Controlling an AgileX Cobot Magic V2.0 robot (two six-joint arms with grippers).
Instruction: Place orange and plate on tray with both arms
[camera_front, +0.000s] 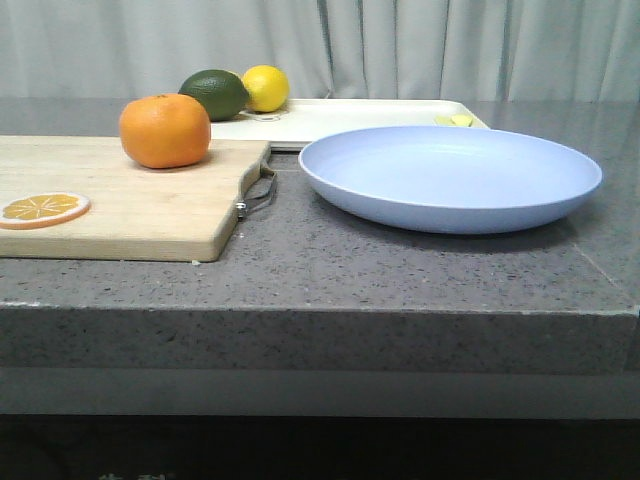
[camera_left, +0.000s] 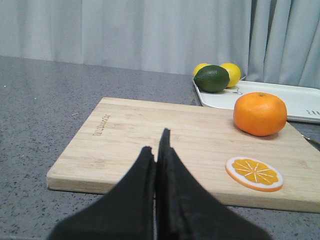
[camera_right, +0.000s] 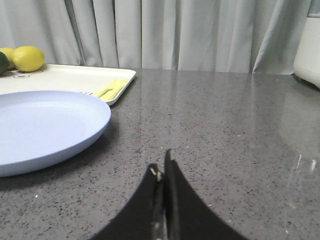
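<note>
The orange (camera_front: 165, 130) sits on the far right part of a wooden cutting board (camera_front: 120, 215); it also shows in the left wrist view (camera_left: 260, 113). The pale blue plate (camera_front: 450, 176) lies on the counter right of the board, also in the right wrist view (camera_right: 45, 127). The cream-white tray (camera_front: 340, 118) lies behind both. My left gripper (camera_left: 157, 145) is shut and empty, over the board's near edge, well short of the orange. My right gripper (camera_right: 162, 167) is shut and empty over bare counter, beside the plate. Neither gripper shows in the front view.
A dark green lime (camera_front: 215, 94) and a yellow lemon (camera_front: 265, 88) sit at the tray's left end. A small yellow piece (camera_front: 453, 120) lies at the tray's right end. A flat orange slice (camera_front: 42, 209) lies on the board. A white appliance (camera_right: 307, 42) stands far right. The counter's front edge is close.
</note>
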